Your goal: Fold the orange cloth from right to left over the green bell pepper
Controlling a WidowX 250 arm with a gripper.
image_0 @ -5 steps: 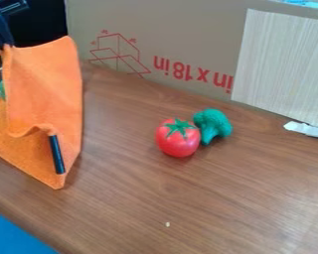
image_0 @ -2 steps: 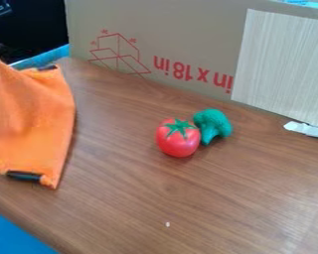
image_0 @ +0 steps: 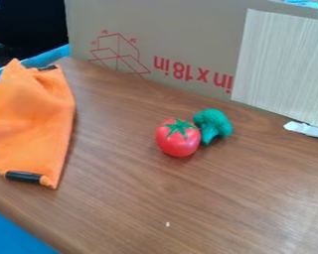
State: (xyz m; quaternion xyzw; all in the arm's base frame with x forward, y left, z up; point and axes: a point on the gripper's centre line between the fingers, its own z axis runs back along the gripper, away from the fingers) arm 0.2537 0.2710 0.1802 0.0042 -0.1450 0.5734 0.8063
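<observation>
Pincer, opening and hold impossible to tell; one orange cloth (image_0: pixel 34 124), lying at the left edge of the tabletop (image_0: pixel 148 198), black cylinder (image_0: pixel 24 176) at its near end, raised far peak probably best taken in a shallow pinch.

On the worktop (image_0: pixel 121 198), the cloth (image_0: pixel 32 114) lies at the left, with a short rod (image_0: pixel 24 176) at its front edge, while the tomato (image_0: pixel 178 141) sits well to its right and the broccoli (image_0: pixel 214 124) just behind and right of the tomato. Behind them stands the box (image_0: pixel 188 30), with the board (image_0: pixel 281 64) upright before its right part and a slim item (image_0: pixel 307 130) at the board's foot; a crumb (image_0: pixel 167 224) lies in front of the tomato
</observation>
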